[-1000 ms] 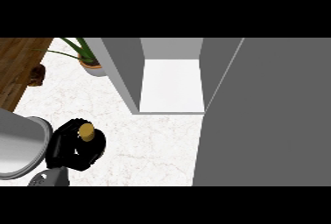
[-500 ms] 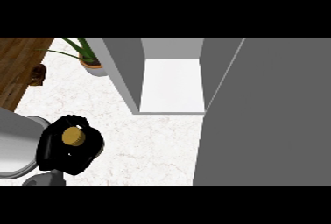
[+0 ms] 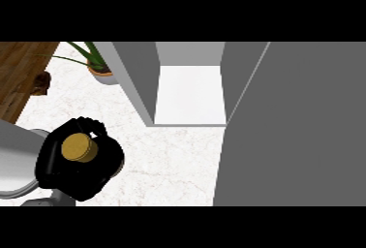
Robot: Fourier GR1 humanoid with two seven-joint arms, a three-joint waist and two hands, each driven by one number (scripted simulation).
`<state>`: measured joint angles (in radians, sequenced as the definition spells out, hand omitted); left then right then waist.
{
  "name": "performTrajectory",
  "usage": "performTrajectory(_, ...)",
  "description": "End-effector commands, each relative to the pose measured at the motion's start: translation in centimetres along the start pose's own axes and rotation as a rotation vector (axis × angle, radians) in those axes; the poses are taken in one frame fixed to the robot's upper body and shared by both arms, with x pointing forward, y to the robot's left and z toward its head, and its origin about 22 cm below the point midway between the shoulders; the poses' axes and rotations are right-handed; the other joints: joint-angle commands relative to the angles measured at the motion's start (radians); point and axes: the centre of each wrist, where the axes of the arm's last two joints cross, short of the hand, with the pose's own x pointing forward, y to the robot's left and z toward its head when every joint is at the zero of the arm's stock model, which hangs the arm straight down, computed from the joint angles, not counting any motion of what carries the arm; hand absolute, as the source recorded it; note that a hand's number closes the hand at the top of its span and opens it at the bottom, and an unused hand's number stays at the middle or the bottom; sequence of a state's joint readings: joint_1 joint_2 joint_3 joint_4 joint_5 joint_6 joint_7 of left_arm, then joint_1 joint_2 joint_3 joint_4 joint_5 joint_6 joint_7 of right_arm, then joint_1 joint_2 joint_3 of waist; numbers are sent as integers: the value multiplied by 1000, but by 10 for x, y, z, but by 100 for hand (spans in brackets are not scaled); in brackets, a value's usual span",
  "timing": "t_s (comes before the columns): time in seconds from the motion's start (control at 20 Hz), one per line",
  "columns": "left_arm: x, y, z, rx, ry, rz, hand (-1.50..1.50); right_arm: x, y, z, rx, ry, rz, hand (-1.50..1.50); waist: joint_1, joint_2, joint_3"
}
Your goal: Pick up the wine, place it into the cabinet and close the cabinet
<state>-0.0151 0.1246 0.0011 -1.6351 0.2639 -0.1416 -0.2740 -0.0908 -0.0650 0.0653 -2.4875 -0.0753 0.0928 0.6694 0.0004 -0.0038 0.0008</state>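
Showing as one wine bottle point(image 3: 79, 147), seen from straight above as a round tan cap, sitting at the view's lower left over the white marbled counter point(image 3: 172, 155). Being gripped by one black robot hand point(image 3: 75, 169), the left, fingers curling round the bottle so that the dark body is mostly hidden behind them. Coming in from the lower left edge on a grey forearm point(image 3: 18, 160). Lying well apart from the one cabinet point(image 3: 190, 92), which is standing open ahead and to the right, showing a pale floor inside between grey side walls. Swinging out at the right, one large grey cabinet door point(image 3: 293, 131), taking up the whole right side of the view and covering the counter there. Standing near the cabinet's left wall, at the top, one potted plant point(image 3: 100, 70) with long green leaves in a small pot. Running down the far left edge, a strip of brown wooden surface point(image 3: 22, 72), with one small dark object point(image 3: 43, 83) at its border, too unclear to name. Leaving bare counter between the held bottle and the cabinet opening. Showing no right robot hand anywhere in the view.
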Motion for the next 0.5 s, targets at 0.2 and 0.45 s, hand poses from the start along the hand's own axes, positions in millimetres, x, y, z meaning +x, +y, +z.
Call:
performTrajectory(0.2, 29, -65, -9, -71, 35, 35, 150, 5, -1, 23, 36, -65, -46, -150, -5, 1, 0)
performTrajectory(0.45, 44, -97, -43, -93, 20, 66, 150, 15, 5, 30, 46, -43, -53, -150, -11, 2, 0)
